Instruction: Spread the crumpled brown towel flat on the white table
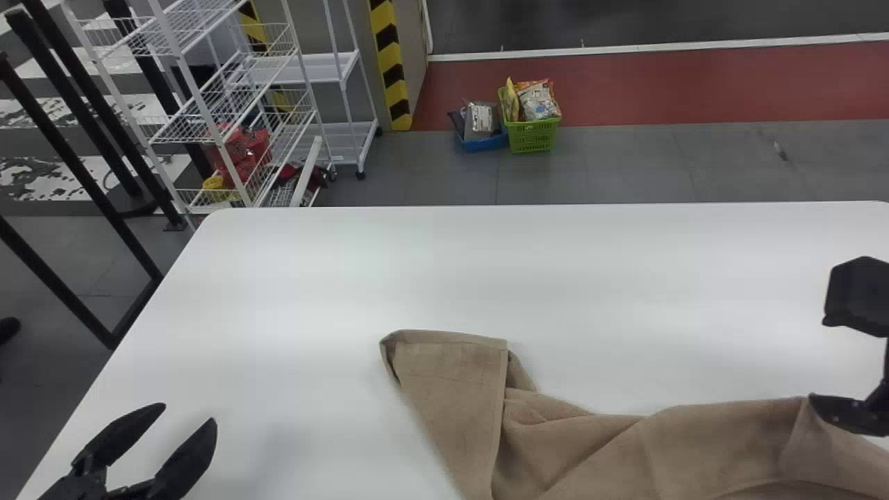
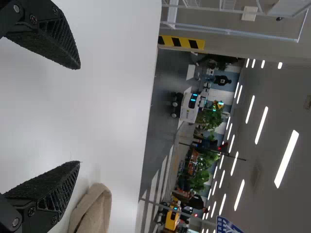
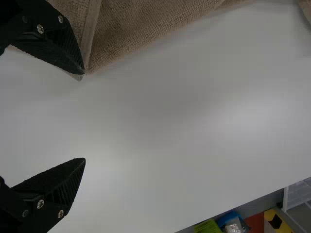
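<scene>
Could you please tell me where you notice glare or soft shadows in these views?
Head view: a pale sheen on the white table left of the brown towel, a faint shadow beside the left gripper; left wrist view: bright ceiling strip lights; right wrist view: pale glare patches on the white table.

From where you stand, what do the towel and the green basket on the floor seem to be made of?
The towel looks like matte terry cloth, cotton or possibly microfiber, from its nubby, looped surface. The green basket looks like molded plastic, probably smooth, from its even bright colour and slotted walls.
</scene>
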Robot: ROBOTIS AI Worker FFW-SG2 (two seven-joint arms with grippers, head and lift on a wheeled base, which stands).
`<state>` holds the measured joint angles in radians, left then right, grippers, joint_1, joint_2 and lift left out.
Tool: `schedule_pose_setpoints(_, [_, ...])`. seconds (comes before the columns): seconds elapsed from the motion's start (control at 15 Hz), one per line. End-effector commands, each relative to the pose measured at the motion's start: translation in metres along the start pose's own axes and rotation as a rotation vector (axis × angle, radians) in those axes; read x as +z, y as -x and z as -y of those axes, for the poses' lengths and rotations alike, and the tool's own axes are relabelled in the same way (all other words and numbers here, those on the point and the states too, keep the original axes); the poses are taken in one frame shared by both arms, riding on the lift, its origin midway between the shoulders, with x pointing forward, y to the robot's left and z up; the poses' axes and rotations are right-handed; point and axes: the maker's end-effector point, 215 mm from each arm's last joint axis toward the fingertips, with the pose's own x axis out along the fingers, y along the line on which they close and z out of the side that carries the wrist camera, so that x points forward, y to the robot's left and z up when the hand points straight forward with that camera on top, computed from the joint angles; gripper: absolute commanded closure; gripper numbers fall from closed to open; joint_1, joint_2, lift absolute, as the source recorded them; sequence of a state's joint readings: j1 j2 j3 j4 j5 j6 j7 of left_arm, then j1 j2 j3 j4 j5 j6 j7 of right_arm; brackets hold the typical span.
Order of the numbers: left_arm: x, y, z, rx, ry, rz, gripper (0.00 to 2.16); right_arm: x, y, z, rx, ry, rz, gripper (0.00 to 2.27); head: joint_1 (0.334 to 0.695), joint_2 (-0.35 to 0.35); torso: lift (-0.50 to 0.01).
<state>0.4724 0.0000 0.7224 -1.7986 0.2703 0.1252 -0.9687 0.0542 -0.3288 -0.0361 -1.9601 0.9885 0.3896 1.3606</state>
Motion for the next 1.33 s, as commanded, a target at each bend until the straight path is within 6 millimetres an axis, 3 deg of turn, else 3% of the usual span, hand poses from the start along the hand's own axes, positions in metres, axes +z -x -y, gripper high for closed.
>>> schedule_pose_setpoints(0.0, [0.001,0.001,0.0,0.001,-0.004,-0.001,0.12,-0.004,-0.005,-0.014,0.035,-0.001,-0.003,0.21,0.695,0.172,-0.123])
schedule_pose_setpoints(0.2, [0.0,0.005,-0.003,0.01,-0.006,-0.005,0.12,-0.001,-0.007,-0.03,0.089,-0.06,0.055,0.21,0.695,0.182,-0.123])
schedule_pose_setpoints(0.4, [0.001,0.009,-0.004,0.013,-0.013,-0.008,0.12,-0.016,-0.006,-0.047,0.182,-0.196,0.052,0.22,0.695,0.197,-0.123])
schedule_pose_setpoints(0.73, [0.003,0.01,-0.002,0.01,-0.018,-0.008,0.12,-0.015,-0.009,-0.046,0.186,-0.199,0.05,0.29,0.695,0.195,-0.123])
schedule_pose_setpoints(0.93, [0.003,0.012,-0.004,0.014,-0.016,-0.007,0.12,-0.018,-0.008,-0.044,0.183,-0.238,0.043,0.72,0.695,0.196,-0.123])
schedule_pose_setpoints(1.27, [0.002,0.012,-0.004,0.015,-0.012,-0.006,0.12,-0.019,-0.007,-0.043,0.18,-0.262,0.046,0.74,0.695,0.196,-0.123])
